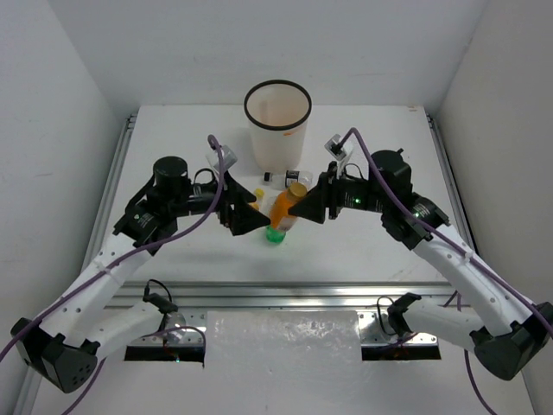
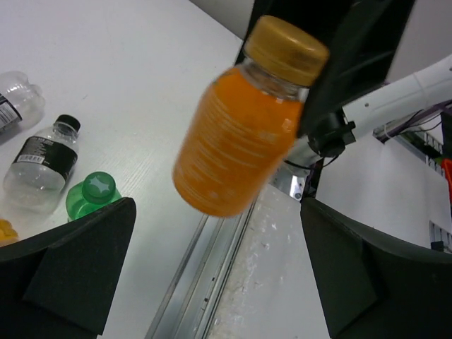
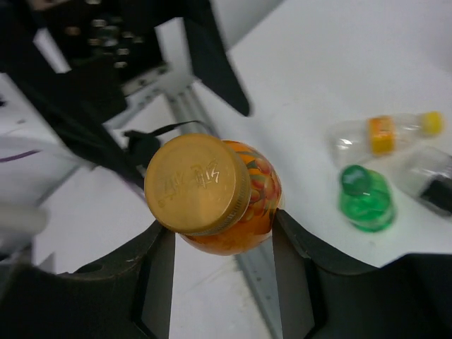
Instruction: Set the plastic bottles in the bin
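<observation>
My right gripper (image 1: 300, 207) (image 3: 222, 244) is shut on an orange bottle (image 1: 285, 210) (image 3: 251, 205) with a gold cap and holds it tilted above the table. My left gripper (image 1: 259, 218) (image 2: 219, 282) is open and empty, facing that bottle (image 2: 236, 141) from the left, just short of it. A green bottle (image 1: 276, 233) (image 2: 90, 194) (image 3: 366, 199) stands below the held one. The clear bottle with the yellow-orange cap (image 3: 385, 133) (image 1: 258, 195) lies nearby. Two clear black-label bottles (image 2: 42, 161) (image 2: 14, 99) lie beside it. The white bin (image 1: 276, 130) stands behind.
The loose bottles (image 1: 278, 178) lie between the bin's base and the grippers. A metal rail (image 1: 276, 296) runs along the table's near edge. White walls close in both sides. The bin's inside shows an orange tint.
</observation>
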You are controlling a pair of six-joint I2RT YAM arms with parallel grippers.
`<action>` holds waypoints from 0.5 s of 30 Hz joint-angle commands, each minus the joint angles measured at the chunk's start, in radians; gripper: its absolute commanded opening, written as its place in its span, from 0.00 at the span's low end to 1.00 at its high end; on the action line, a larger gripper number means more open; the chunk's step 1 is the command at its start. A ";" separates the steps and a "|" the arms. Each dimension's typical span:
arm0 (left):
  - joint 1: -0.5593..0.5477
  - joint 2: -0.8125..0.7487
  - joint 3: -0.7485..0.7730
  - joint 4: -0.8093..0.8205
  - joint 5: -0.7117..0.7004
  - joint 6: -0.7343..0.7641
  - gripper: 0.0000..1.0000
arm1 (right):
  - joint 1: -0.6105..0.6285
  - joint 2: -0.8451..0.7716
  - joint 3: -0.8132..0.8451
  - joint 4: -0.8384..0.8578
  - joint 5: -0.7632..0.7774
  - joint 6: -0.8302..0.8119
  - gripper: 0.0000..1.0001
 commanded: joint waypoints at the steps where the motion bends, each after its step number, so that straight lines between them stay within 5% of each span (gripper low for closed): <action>1: -0.024 0.019 0.067 -0.033 0.033 0.095 1.00 | -0.004 0.031 0.071 0.070 -0.258 0.101 0.25; 12: -0.066 0.045 0.028 0.143 0.292 -0.035 0.94 | -0.002 0.092 0.086 0.237 -0.350 0.210 0.26; 13: -0.069 0.047 0.026 0.186 0.303 -0.049 0.87 | -0.002 0.093 0.077 0.290 -0.350 0.224 0.26; 14: -0.072 0.052 0.034 0.195 0.315 -0.057 0.59 | -0.002 0.095 0.069 0.309 -0.359 0.236 0.27; 15: -0.073 0.052 0.040 0.194 0.297 -0.058 0.40 | -0.002 0.098 0.066 0.318 -0.356 0.236 0.31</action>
